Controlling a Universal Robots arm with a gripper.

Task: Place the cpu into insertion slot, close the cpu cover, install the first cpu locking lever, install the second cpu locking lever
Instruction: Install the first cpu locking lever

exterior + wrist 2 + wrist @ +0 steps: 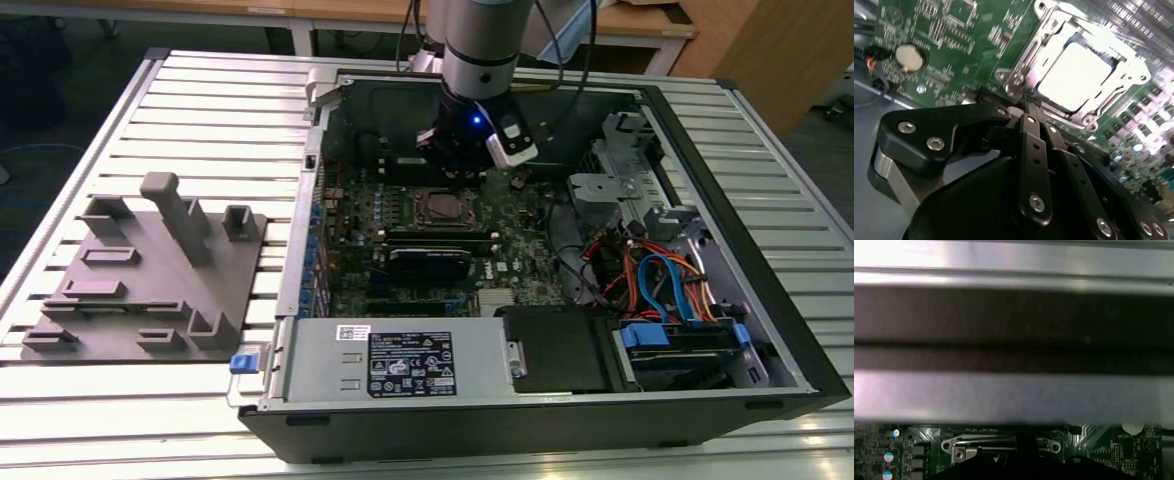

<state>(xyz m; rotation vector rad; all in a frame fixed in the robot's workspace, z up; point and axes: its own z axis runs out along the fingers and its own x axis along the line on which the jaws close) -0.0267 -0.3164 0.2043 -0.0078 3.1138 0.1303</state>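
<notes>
1. The cpu (pixel 1076 75): flat square chip, bright metal top, seated in its socket on the motherboard (pixel 954 45). In the exterior view it sits mid-board (pixel 438 208), just before the arm's tool.
2. The cpu cover (pixel 1049 37): silvery frame lying flat around the chip, whose top shows through the square cut-out; judged closed, so the chip is held down for the levers.
3. Locking levers: thin bright rods run along the frame's edges in the second wrist view; whether either is latched cannot be told.
4. The gripper (pixel 1029 107): black linkage fingers drawn together to a narrow tip at the socket's edge, holding nothing visible. The closed tip suits pushing a thin lever better than grasping. In the exterior view it hangs above the board just behind the socket (pixel 461 165).
5. Coin cell (pixel 909 56): round, silver, on the board well apart from the socket.
6. Computer case (pixel 747 330): open tower lying on its side, giving access from above.
7. Grey fixture block (pixel 147 270): on the slatted table (pixel 200 100), at the exterior view's left of the case.
</notes>
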